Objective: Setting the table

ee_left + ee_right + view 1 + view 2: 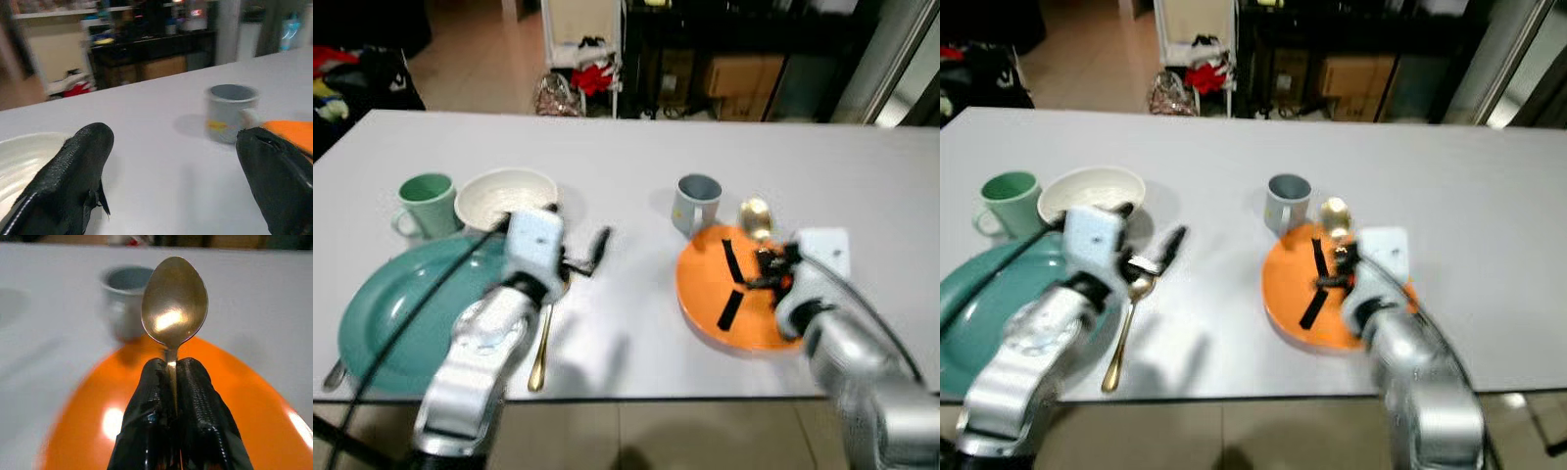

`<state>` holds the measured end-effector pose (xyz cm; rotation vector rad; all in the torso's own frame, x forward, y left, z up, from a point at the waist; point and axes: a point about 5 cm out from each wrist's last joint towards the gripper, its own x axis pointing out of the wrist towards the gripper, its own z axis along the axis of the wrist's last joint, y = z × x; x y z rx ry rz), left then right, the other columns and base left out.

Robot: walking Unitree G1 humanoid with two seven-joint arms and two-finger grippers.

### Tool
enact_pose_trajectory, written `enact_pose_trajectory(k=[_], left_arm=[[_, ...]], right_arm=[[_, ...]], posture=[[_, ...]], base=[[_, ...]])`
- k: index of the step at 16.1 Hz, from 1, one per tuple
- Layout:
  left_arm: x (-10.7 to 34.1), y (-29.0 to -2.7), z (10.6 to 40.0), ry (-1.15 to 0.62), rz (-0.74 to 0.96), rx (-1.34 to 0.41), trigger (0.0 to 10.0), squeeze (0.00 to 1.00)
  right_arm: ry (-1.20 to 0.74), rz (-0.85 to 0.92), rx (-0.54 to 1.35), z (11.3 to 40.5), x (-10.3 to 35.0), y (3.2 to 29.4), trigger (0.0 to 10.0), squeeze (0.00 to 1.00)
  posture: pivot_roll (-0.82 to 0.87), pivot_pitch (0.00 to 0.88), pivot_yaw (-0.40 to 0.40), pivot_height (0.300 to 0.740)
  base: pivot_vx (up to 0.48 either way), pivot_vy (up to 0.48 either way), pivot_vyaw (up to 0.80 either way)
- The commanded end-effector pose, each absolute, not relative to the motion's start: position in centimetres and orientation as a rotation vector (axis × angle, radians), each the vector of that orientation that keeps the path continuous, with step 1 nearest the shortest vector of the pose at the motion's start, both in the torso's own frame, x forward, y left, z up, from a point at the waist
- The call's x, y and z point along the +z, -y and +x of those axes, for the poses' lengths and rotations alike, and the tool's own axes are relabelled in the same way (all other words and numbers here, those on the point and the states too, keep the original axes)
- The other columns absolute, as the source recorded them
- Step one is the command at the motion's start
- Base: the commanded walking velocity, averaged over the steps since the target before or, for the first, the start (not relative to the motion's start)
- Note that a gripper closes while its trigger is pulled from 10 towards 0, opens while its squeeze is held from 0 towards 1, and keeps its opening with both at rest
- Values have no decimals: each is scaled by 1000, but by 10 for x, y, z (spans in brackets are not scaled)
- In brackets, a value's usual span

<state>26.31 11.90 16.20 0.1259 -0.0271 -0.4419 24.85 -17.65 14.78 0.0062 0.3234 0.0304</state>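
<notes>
My right gripper point(168, 382) is clenched on the stem of a gold spoon point(174, 303), the jaws pressed together with the thin handle pinched between them and the bowl of the spoon standing up beyond the tips. In the head views it sits in the right half of the frame, over the orange plate point(705, 294), with the spoon's bowl showing just above the plate's far rim, beside the grey mug point(696, 203). That mug stands touching or just behind the plate's upper left edge; I cannot tell which.

My left gripper point(592, 253) is released, its jaws spread wide apart and holding nothing. It hovers well above the white tabletop point(636, 157) in the left half of the frame, pointing toward the middle. In its wrist view the two black fingers point(73, 171) frame bare tabletop, with the grey mug and a sliver of the orange plate beyond.

Left of that arm lies the teal plate point(382, 313) near the front edge. Behind it stand a white bowl point(506, 199) and a pale green mug point(426, 204), side by side. A second gold spoon point(540, 357) lies on the tabletop just right of the teal plate, handle toward the front edge, partly under my left wrist. A bit of grey cutlery point(335, 373) peeks out at the teal plate's lower left; what kind, I cannot tell.
</notes>
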Motion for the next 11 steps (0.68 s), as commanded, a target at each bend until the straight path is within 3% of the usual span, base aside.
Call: enact_pose_trajectory(k=[1, 7, 11], left_arm=[[162, -115, 261, 16, 136, -498, 10000, 0], [165, -108, 263, -24, 167, -645, 10000, 0], [163, -103, 254, -63, 171, -749, 10000, 0]], right_arm=[[-351, 33, -2, 255, 147, 185, 10000, 0], [-452, 65, 7, 296, 135, 215, 10000, 0], [-521, 115, 10, 299, 124, 225, 10000, 0]], posture=[[-9, 0, -21, 740], [4, 0, -14, 740], [10, 0, -15, 740]], base=[[0, 0, 0], [0, 0, 0], [0, 0, 0]])
